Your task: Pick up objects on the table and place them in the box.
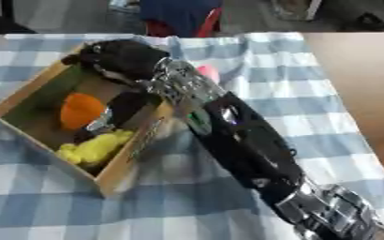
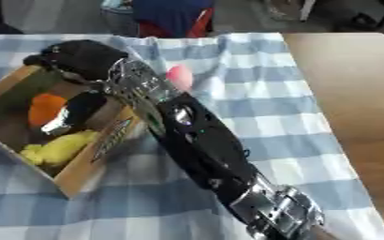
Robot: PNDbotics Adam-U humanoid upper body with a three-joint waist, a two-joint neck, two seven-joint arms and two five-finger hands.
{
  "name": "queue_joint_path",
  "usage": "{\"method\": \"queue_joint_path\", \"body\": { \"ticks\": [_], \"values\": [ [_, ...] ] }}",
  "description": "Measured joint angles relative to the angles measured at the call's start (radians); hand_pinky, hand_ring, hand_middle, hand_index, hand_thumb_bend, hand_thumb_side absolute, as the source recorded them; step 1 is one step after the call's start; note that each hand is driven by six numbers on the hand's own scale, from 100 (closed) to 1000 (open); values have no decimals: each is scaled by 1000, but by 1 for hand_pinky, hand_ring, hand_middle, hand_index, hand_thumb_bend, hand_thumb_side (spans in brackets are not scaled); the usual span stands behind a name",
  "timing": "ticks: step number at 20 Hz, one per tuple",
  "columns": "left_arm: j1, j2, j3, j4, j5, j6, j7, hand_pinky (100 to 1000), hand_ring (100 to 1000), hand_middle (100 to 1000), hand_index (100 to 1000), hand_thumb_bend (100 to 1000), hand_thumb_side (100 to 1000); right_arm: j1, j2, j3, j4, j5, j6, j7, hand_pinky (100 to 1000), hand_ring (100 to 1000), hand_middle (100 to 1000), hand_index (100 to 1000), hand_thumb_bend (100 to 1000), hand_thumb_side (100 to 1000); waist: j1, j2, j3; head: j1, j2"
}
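Right hand (image 1: 117,58) over box, finger state indiscernible. Inside box: orange item (image 1: 80,110), yellow item (image 1: 97,147). Pink item (image 2: 179,77) beside arm, on tabletop (image 2: 343,93).

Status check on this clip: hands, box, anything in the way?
Right hand over the box, fingers unclear. Left hand not in view. Box holds orange, yellow items. Pink object behind the arm.
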Motion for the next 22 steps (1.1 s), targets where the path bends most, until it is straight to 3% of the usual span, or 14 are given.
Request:
{"method": "queue_joint_path", "body": {
  "ticks": [3, 8, 14, 17, 22],
  "values": [
    [4, 0, 0, 0, 0, 0, 0, 310, 720, 624, 807, 100, 679, -23, -36, -17, -51, -75, 23, 10, 604, 814, 752, 976, 768, 995, 1, -1, -5, 12, 1],
    [10, 0, 0, 0, 0, 0, 2, 309, 721, 624, 807, 100, 680, -48, -135, -50, -133, -257, 86, 43, 591, 812, 731, 950, 557, 980, 5, -6, -24, 43, 3],
    [22, 0, 1, 0, -4, 2, 7, 308, 722, 624, 807, 100, 679, -44, -268, -76, -167, -443, 138, 123, 581, 804, 701, 914, 438, 965, 15, -6, -43, 78, 9],
    [23, 1, 1, 0, -7, 2, 8, 307, 723, 624, 807, 100, 679, -29, -320, -87, -163, -500, 139, 154, 571, 798, 679, 912, 398, 932, 20, -6, -48, 87, 9],
    [26, 1, 1, 0, -8, 2, 8, 306, 724, 625, 807, 100, 680, -9, -382, -94, -108, -566, 101, 212, 569, 805, 679, 933, 424, 781, 27, -5, -53, 94, 9]
  ]
}}
